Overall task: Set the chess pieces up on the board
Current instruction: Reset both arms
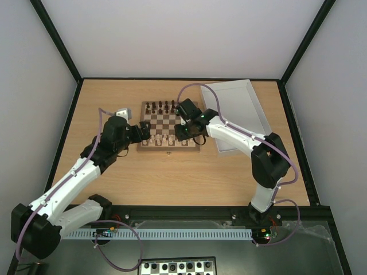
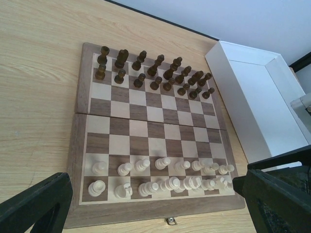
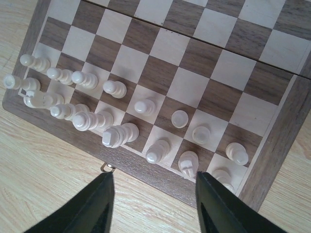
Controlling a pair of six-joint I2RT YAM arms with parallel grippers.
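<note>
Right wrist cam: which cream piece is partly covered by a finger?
The corner one: the cream piece on the board's near right corner square, beside the end pawn. The right hand's finger hides part of its top.

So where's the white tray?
In the top view, the tray sits on the far right side of the table, just right of the board.

Square wooden chessboard (image 1: 169,123) sits mid wooden counter (image 1: 172,177); pale cream chess pieces (image 1: 163,139) on its two near rows, dark brown chess pieces (image 1: 162,106) on the far two (white rectangular tray (image 1: 238,106) just right of it).
</note>
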